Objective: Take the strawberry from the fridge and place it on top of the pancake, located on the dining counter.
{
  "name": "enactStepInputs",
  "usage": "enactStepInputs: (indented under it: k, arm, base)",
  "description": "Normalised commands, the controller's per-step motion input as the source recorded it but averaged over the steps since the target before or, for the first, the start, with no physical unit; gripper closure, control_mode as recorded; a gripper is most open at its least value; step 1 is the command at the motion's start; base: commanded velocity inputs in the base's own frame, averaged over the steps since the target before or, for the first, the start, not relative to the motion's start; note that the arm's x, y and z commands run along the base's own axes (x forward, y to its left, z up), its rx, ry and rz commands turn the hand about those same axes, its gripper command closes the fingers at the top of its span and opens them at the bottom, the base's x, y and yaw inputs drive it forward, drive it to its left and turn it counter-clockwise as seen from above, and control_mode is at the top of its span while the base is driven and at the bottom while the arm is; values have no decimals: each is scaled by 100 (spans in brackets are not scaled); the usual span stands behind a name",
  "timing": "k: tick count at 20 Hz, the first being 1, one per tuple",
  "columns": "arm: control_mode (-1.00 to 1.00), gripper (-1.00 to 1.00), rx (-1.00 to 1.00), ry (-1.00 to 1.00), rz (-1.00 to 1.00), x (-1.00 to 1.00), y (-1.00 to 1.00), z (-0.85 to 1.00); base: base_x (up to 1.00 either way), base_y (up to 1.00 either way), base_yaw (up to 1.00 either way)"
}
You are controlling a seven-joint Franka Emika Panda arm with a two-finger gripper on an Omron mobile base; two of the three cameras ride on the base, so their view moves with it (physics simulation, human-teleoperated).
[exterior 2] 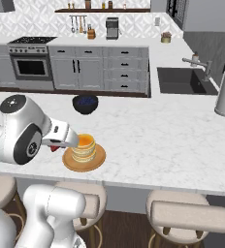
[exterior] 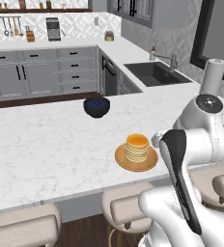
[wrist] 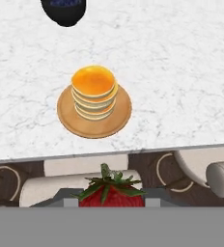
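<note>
The carry-over step is under way. In the hand view the fingers are clamping the strawberry (wrist: pixel 111 192) at the bottom edge, hanging over the stools (wrist: pixel 61 185) just short of the counter (wrist: pixel 181 58). Beyond it the pancake (wrist: pixel 93 91) is sitting stacked on its plate (wrist: pixel 65 116) (bowl (wrist: pixel 63 9) further back). Next, I judge, the gripper (wrist: pixel 111 202) needs advancing over the stack, then lowering and releasing.

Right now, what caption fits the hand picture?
Strawberry held in the end effector, short of the pancake stack on the dining counter.
</note>
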Motion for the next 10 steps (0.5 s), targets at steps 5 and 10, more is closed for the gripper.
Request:
enactStepInputs:
  k: [5,10]
  arm:
    - [-100,100,0,8,2,100,8,0]
    - [-100,100,0,22,1,100,3,-9]
  base:
    - [0,0,0]
    - [0,0,0]
